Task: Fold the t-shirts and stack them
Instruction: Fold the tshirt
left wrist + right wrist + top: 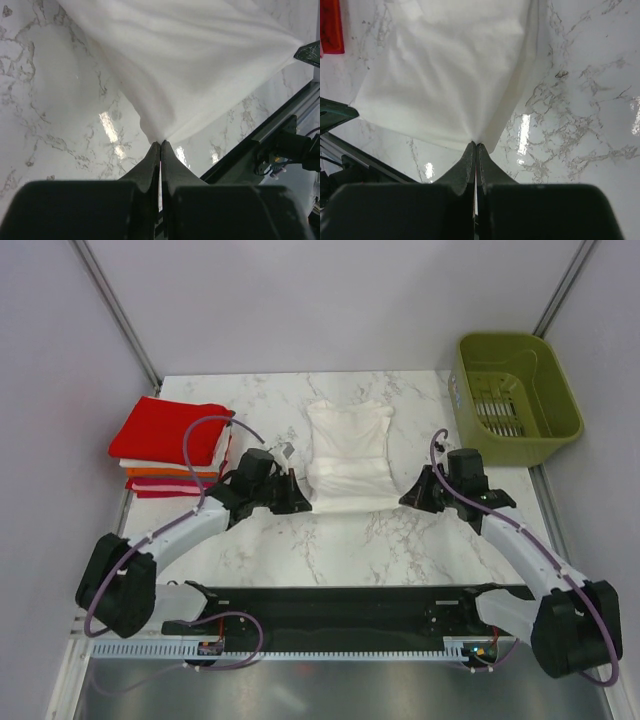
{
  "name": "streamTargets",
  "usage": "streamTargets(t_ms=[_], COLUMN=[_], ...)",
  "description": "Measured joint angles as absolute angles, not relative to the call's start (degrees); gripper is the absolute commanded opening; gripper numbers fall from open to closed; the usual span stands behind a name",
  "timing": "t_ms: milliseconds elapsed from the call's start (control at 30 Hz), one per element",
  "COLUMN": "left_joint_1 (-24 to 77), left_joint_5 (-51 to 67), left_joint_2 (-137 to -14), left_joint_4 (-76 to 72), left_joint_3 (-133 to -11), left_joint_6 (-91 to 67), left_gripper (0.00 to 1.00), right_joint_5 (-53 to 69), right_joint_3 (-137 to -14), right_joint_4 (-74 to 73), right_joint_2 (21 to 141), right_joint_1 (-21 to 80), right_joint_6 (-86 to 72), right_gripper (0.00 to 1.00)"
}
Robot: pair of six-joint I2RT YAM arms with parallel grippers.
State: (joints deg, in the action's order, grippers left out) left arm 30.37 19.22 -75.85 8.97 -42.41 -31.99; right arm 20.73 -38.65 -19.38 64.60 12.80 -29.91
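**White t-shirt at the moment of grasp.** The white t-shirt [348, 453] is at the middle of the table [330, 540], with its narrower end toward the far edge and its wide hem lifted off the table toward my bases.

My left end effector [160, 144] is pinched fully together on the near-left corner of that hem. The cloth fans out from the fingertips in taut folds. My right end effector [476, 145] is likewise closed tight on the near-right corner, with the same drawn folds spreading away from it. The hem runs between the 2 end effectors, so the shirt lies beyond and between them.

At the table's left edge stands a stack of folded t-shirts [168, 435]: red on top, then white, orange and pink-red layers beneath. It is just beside my left wrist. In the top view the violet cable [187, 445] of that arm loops across the stack's right side.

An olive-green basket [517, 400] sits at the far-right corner, well apart from the shirt and beyond my right arm.
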Motion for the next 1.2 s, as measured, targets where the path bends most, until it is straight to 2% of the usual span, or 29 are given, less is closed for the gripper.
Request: streamTargets(t_ms=[200, 400, 700, 1200], left_joint_1=[30.4, 30.0, 26.5, 17.6], left_joint_5=[20.7, 21.7, 22.2, 23.8], left_joint_2=[-67.9, -66.9, -76.4, -101.0], left_joint_4=[14.8, 18.8, 22.2, 23.7], left_joint_3=[-43.6, -49.1, -60.8, -83.1], left_joint_6=[-33.3, -34.3, -34.7, -34.7], left_gripper=[0.02, 0.02, 0.02, 0.02], right_joint_5=[21.4, 20.1, 17.2, 15.0], right_joint_3=[-41.1, -49.4, -62.0, -81.9], right_joint_4=[-24.7, -28.1, -28.3, -26.3], right_joint_2=[56.2, 57.9, 73.5, 98.7], right_joint_1=[12.9, 12.9, 12.4, 10.9], right_joint_6=[-29.8, -29.5, -28.6, -29.3], right_gripper=[0.0, 0.0, 0.0, 0.0])
